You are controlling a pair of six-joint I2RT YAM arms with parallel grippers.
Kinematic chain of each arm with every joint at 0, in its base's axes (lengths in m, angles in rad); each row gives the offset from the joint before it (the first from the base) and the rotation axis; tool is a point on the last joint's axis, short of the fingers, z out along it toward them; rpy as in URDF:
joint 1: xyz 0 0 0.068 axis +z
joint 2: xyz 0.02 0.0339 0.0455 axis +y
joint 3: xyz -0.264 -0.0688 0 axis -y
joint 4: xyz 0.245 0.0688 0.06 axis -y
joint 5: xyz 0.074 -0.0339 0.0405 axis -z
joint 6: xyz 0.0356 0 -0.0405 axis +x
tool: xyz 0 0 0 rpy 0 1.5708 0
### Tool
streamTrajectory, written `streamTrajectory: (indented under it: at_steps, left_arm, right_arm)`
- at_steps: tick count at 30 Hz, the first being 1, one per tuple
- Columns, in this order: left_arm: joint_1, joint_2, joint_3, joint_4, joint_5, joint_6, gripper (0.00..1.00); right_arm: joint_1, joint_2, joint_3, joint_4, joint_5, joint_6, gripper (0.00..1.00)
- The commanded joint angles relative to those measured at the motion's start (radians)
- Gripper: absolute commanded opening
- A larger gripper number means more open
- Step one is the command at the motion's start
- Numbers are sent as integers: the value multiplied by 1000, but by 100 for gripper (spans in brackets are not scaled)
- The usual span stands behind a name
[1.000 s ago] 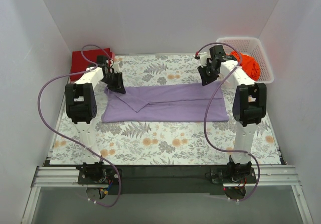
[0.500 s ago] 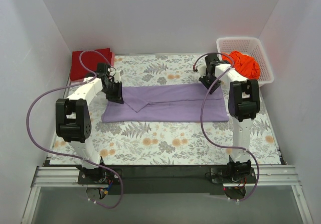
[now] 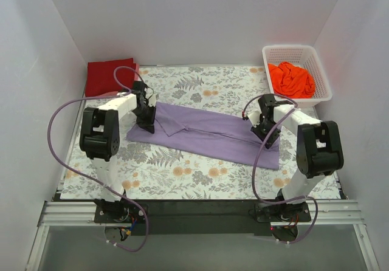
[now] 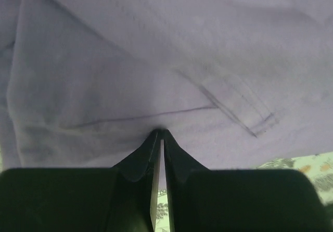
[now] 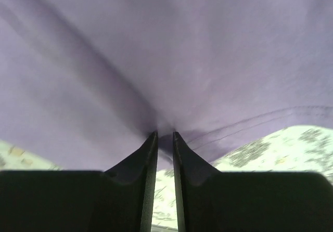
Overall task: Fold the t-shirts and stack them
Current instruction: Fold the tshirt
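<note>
Lavender-purple t-shirt (image 3: 206, 131) lies as a long folded band across the middle of the floral table cloth (image 3: 182, 171), slanting from far left to near right. The white lattice basket (image 3: 289, 53) stands at the far right corner by the wall; the bright orange t-shirt (image 3: 292, 79) sits crumpled inside it, filling most of the floor. The dark red t-shirt (image 3: 108, 75) lies folded flat in the far left corner, apart from the band. The left gripper (image 3: 146, 120) is clenched on the band's left end, jaws nearly touching with cloth pinched at the tips; the right gripper (image 3: 264, 131) is at the right end, jaws still slightly apart. Bare patterned cloth shows along the near edge, and between the band and the back wall.
</note>
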Motion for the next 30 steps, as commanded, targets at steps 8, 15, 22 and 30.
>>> streamTrajectory:
  at_steps: [8,15,22,30]
  left_arm:
    - [-44,540,773,-6,-63,41,5]
    - [-42,530,993,71,-78,10,9]
    - [-42,199,621,194,15,-19,16]
    - [-42,93,492,120,101,-57,16]
  right_arm:
    - [-4,-203,-19,-100,-90,-21,27]
    - [0,-96,61,-108,-78,-47,26]
    - [45,21,56,-100,-75,-69,22]
    - [163,-1,-69,-120,-75,-67,21]
